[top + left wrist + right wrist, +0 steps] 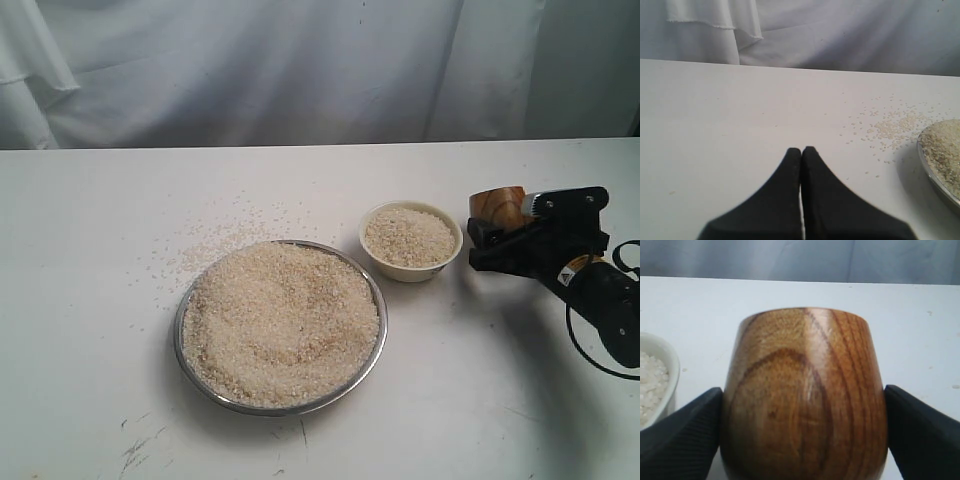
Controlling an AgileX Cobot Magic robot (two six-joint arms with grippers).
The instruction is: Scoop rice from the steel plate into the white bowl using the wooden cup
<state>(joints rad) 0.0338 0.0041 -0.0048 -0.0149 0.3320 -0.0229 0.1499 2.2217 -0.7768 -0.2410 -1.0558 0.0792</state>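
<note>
A: Exterior view?
B: The small reddish-brown wooden cup sits in the right end effector, just beside the brimful cream white bowl. The wide shiny steel plate heaped with pale rice lies near. The arm lies low, reaching from the right.
A: Left wrist view?
B: The left end effector is clenched, empty, above the table.
A: Right wrist view?
B: Pads press both sides: the cup's grasped, upright. I'd carry it level, then dip its rim shallowly into the heap.
</note>
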